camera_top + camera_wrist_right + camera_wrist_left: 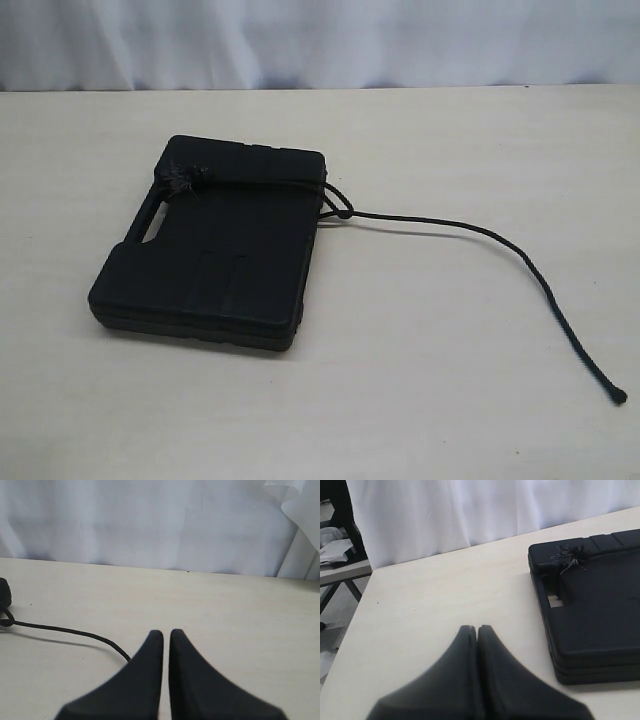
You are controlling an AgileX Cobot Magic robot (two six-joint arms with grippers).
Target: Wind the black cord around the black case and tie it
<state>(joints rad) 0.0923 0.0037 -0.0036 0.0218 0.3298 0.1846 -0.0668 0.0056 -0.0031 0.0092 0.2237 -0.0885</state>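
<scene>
The black case [220, 250] lies flat on the pale table, handle cutout towards the left. The black cord [480, 232] runs across the case's far end, with its frayed tuft [183, 180] at the far left corner and a knot-like loop [340, 210] at the right edge. Its tail trails right to a thicker end [618, 396]. No gripper appears in the exterior view. My left gripper [474, 628] is shut and empty over bare table, beside the case [600, 610] and tuft [570, 557]. My right gripper [166, 632] is shut on nothing, above the table near the cord [65, 630].
A white curtain [320, 40] hangs behind the table's far edge. The left wrist view shows the table's side edge [350, 625], with a grey bench and clutter [337, 555] beyond it.
</scene>
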